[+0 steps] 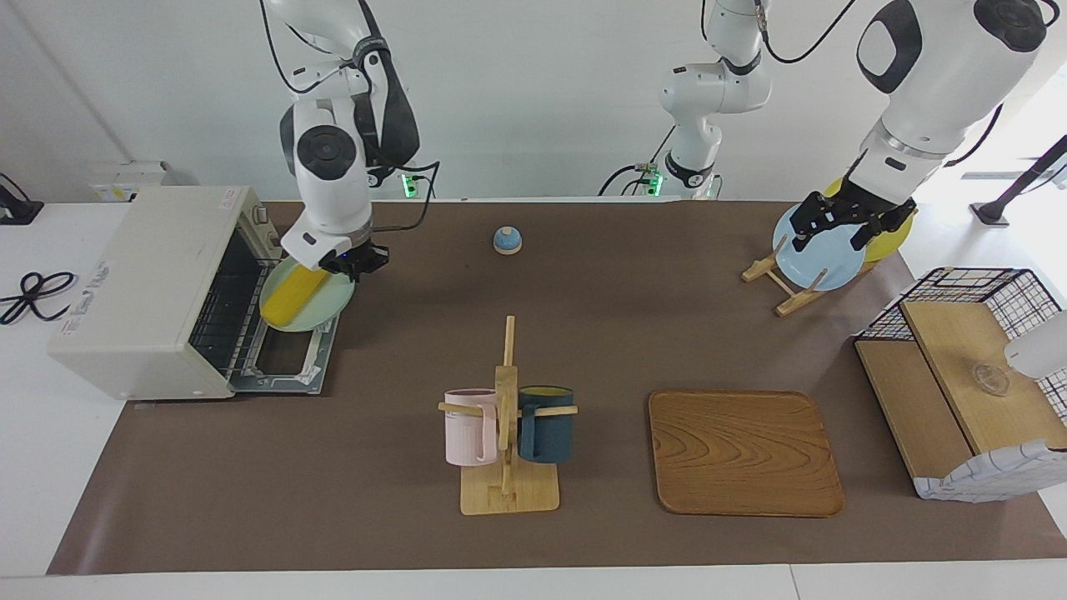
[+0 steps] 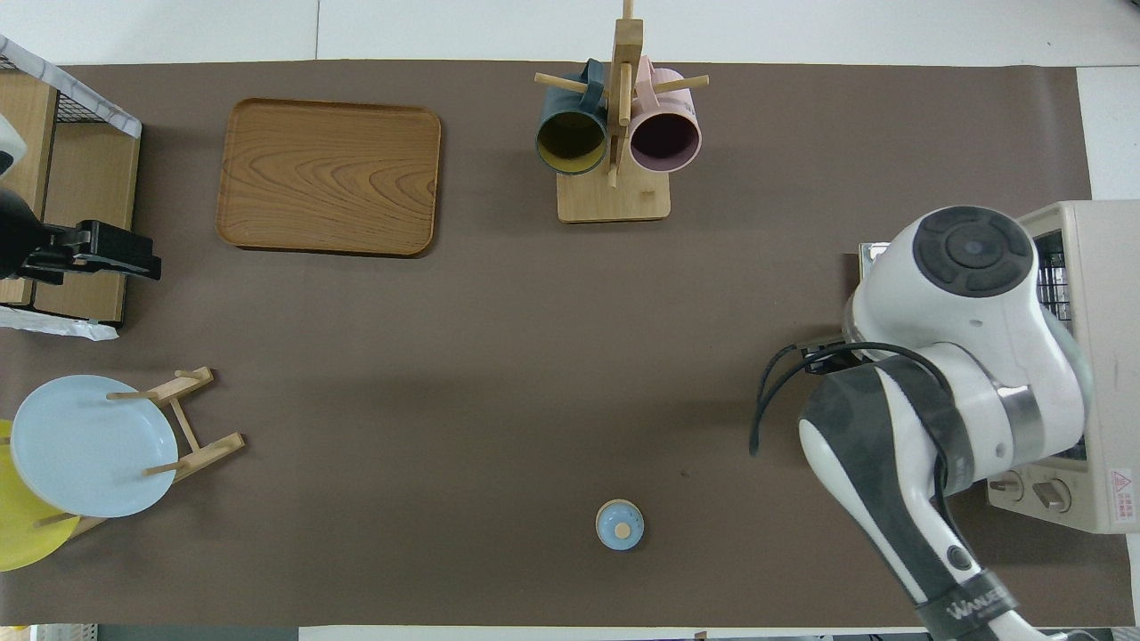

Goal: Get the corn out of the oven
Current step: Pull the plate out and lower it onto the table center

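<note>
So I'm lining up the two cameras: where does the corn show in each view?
Facing view: the corn lies on the mint-green plate over the oven door, under the right tool.
Overhead view: not visible; the right arm covers it.
Shared landmark: the mug rack.
</note>
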`<act>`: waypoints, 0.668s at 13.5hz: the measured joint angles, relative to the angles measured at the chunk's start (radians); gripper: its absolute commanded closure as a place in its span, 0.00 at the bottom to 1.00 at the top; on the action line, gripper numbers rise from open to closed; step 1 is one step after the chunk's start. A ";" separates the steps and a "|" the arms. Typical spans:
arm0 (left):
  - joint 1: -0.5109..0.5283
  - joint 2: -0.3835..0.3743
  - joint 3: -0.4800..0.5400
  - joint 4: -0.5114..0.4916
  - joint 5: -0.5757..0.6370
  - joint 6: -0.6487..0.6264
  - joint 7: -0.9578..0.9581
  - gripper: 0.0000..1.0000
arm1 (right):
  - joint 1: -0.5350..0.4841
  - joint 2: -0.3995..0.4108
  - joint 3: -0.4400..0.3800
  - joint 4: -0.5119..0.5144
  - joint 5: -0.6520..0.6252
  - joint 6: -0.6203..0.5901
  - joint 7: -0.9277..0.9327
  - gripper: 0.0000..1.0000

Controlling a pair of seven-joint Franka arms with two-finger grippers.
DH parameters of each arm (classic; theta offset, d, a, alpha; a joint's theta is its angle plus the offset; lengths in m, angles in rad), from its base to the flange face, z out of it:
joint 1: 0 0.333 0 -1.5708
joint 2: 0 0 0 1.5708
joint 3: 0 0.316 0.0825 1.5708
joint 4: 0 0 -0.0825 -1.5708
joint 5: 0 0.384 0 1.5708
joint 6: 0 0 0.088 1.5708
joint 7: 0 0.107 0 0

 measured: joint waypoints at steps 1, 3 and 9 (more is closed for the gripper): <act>0.000 0.000 -0.001 0.000 0.000 0.000 0.000 0.00 | 0.053 0.016 0.002 0.032 0.000 -0.007 0.064 1.00; 0.000 0.000 -0.002 0.000 0.000 0.001 0.000 0.00 | 0.139 0.069 0.005 0.117 0.008 -0.029 0.162 1.00; 0.000 0.000 -0.002 -0.014 0.000 0.027 0.000 0.00 | 0.350 0.367 0.008 0.532 0.054 -0.188 0.454 1.00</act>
